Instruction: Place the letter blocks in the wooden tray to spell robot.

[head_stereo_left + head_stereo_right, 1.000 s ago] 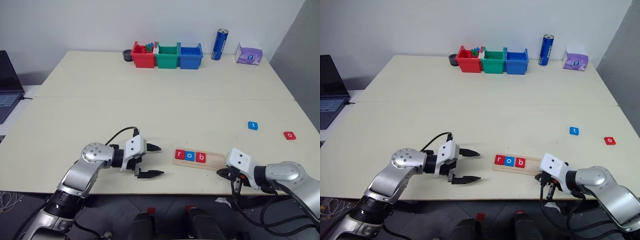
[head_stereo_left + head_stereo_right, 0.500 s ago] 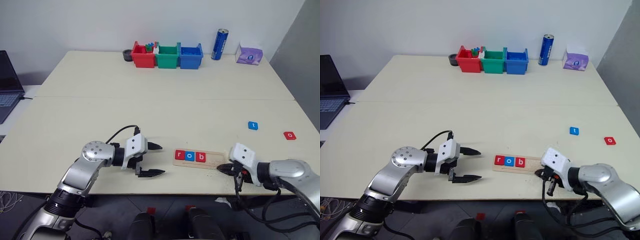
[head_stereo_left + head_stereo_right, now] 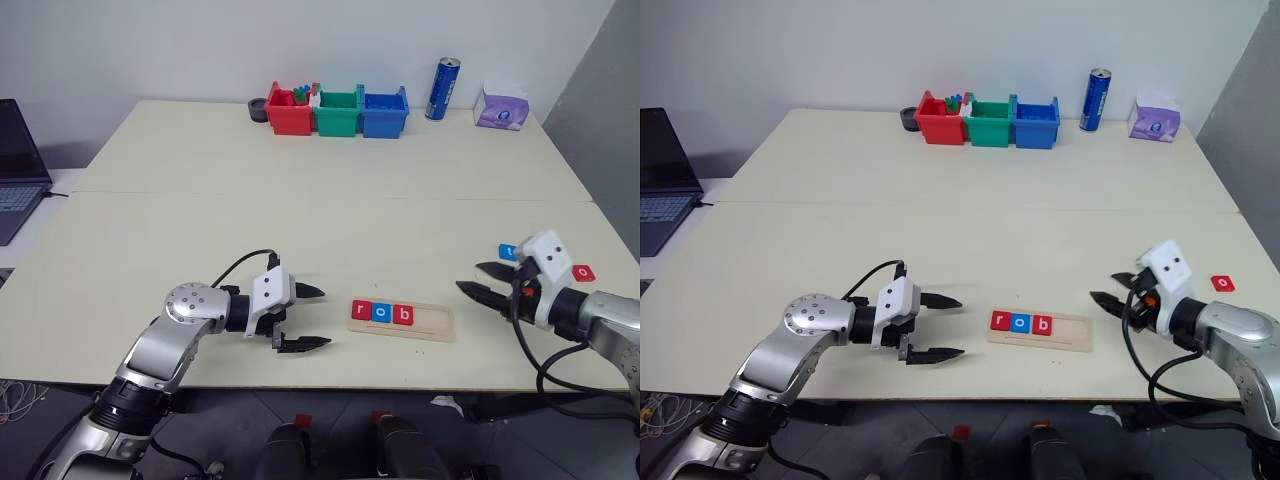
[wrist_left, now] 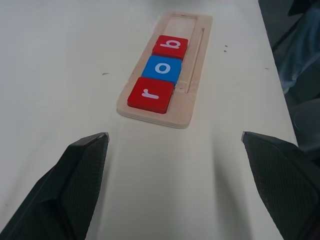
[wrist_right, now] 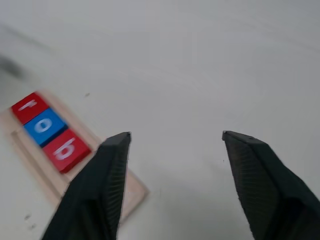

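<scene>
The wooden tray (image 3: 436, 325) lies near the table's front edge. Three letter blocks sit side by side at its left end: red r (image 3: 361, 310), blue o (image 3: 381, 312) and red b (image 3: 402, 315). Its right part is bare. A blue t block (image 3: 509, 251) and a red o block (image 3: 582, 271) lie loose on the table at the right. My left gripper (image 3: 320, 318) is open just left of the tray, pointing at it, holding nothing. To the right of the tray, my right gripper (image 3: 470, 277) hovers open and empty, in front of the t block.
Red (image 3: 288, 111), green (image 3: 336, 112) and blue (image 3: 384, 112) bins stand in a row at the table's far edge. A blue can (image 3: 441, 89) and a purple tissue box (image 3: 500, 107) stand right of them. A laptop (image 3: 15, 170) sits at the far left.
My right gripper has risen from the table's front edge by the tray's right end, moved right and away from me, and opened. The left gripper has stayed put.
</scene>
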Robot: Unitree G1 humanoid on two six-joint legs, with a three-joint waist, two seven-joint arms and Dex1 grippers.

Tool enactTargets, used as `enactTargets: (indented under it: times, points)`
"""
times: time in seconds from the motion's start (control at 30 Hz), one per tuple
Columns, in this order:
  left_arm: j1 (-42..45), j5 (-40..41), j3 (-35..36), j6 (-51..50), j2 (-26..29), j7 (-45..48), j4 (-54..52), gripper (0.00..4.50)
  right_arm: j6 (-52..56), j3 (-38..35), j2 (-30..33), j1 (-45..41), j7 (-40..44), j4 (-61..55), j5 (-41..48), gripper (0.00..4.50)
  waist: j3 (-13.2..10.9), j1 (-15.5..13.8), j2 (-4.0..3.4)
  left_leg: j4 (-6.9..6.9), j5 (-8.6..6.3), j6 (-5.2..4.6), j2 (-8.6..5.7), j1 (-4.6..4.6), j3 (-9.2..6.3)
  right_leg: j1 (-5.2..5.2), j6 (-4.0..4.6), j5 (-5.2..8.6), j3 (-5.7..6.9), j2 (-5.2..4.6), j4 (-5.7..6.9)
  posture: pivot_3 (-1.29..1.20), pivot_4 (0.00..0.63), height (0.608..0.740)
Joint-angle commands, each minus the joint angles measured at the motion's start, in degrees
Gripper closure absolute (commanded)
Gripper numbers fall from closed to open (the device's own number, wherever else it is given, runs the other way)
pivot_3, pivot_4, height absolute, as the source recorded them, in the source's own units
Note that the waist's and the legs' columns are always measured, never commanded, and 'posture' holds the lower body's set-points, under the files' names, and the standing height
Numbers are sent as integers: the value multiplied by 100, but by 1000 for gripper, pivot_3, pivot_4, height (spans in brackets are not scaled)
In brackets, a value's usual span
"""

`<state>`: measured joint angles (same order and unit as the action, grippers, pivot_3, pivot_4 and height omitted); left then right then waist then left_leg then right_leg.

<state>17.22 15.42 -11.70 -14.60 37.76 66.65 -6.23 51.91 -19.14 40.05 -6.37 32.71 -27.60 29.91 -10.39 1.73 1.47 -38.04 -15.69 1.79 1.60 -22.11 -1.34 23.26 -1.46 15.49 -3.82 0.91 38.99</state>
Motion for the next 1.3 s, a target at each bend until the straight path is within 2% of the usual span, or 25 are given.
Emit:
enactTargets:
  times: [0.03,0.17,0.23,0.33,0.43,0.57,0.7,0.93,1.13,1.3]
  points:
    - [81,112,86,-77,-111,-126,-210,0,123,-631,-177,-363,-935,140,-246,94,0,4,-1,0,0,0,0,2,1,0,0,0,-2,0,2,0,150,740]
    - [227,14,-9,-189,-231,-265,-281,0,396,-761,55,-692,-1394,446,-539,39,0,5,-2,0,0,0,-2,1,1,1,0,0,-6,0,1,0,150,740]
    - [335,-70,-82,-308,-301,-395,-322,0,402,-650,397,-847,-1556,769,-876,39,-1,6,-3,1,0,0,-2,1,1,1,0,0,-8,0,1,0,150,740]
    - [453,-4,-146,-540,-406,-459,-486,0,44,-468,946,-1005,-1068,1360,-985,39,0,7,-4,1,0,0,-5,1,8,1,1,0,-11,-1,-1,0,150,740]
    - [542,27,-226,-698,-480,-501,-653,0,172,-474,1120,-1398,-841,2093,-849,39,0,23,-4,2,0,-1,-5,2,11,1,1,-1,-13,1,-2,0,150,740]
    - [621,15,-366,-852,-626,-586,-857,0,-44,46,1433,-1799,-692,3149,-1264,39,0,14,-5,3,0,0,-6,4,13,1,16,-9,-20,3,0,0,150,740]
    - [639,3,-518,-887,-758,-614,-936,0,79,506,1506,-2581,-609,4434,-1514,39,1,34,-10,4,0,0,-7,11,29,1,22,-13,-21,3,0,0,150,740]
    - [710,-29,-701,-836,-955,-667,-903,0,-566,1472,1471,-3942,-115,6711,-2231,39,0,28,-12,6,0,-1,-8,12,39,3,29,-17,-24,3,-3,0,150,740]
    - [680,-46,-749,-806,-979,-708,-939,0,-933,1693,1472,-4783,192,8285,-2559,39,-1,20,-14,8,0,-1,-8,11,43,5,30,-18,-26,2,-5,0,150,740]
    - [638,-43,-758,-829,-935,-768,-1034,0,-904,1689,1500,-4962,571,8941,-2619,39,-1,17,-14,8,0,-1,-8,10,42,5,31,-18,-26,2,-5,0,150,740]
